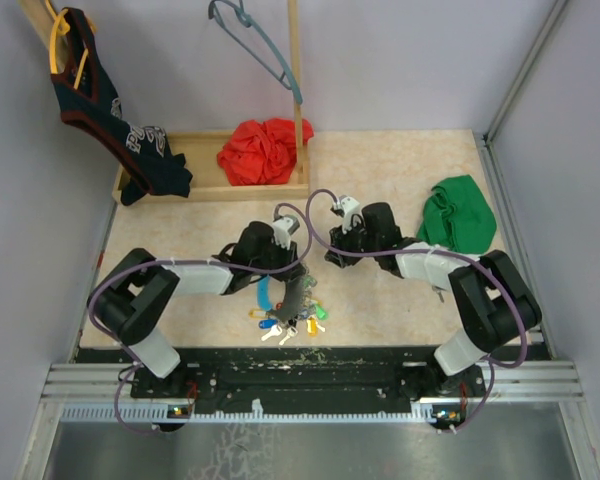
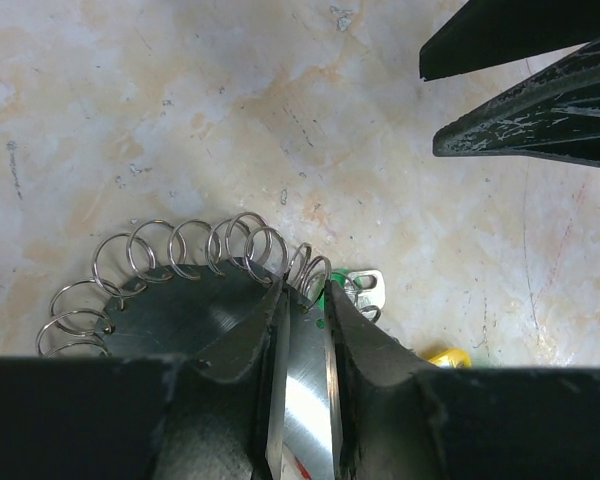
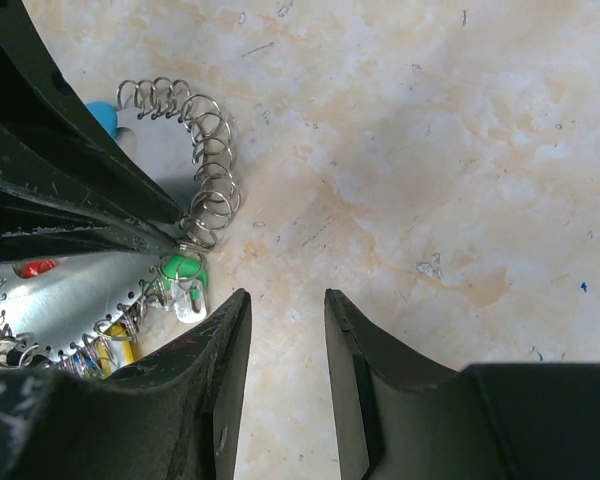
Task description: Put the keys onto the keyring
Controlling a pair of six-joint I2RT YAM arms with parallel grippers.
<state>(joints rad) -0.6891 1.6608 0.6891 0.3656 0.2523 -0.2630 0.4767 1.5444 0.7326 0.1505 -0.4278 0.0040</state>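
A beige marbled desk [image 1: 400, 180] is being enclosed by pale lilac walls. At the far left a dark garment [image 1: 105, 120] is being hung against the wall. Just right of it a wooden tray [image 1: 195, 190] is being filled at its right end by a red cloth [image 1: 263, 150], and a grey-blue hanger [image 1: 260, 40] is being suspended above.

Toward the near middle of the desk, the keyring [image 1: 298, 292] is being reached by the left end effector [image 1: 290, 268]. In the left wrist view its fingers [image 2: 245, 335] are being held slightly apart over the ring's flat shiny metal. Wire loops [image 2: 180, 255] are being shown along the ring's rim. The keys [image 1: 292, 325], with coloured heads, are being gathered in a cluster at the keyring's near side. One green-headed key [image 3: 183, 270] is being seen at the rim, just beside the left fingertips.

Just right of the keyring, the right end effector [image 3: 285, 300] is being held partly open. Nothing is being held between its fingers, and bare desk is being shown through the gap. At the far right a green cloth [image 1: 458, 212] is being left crumpled on the desk.
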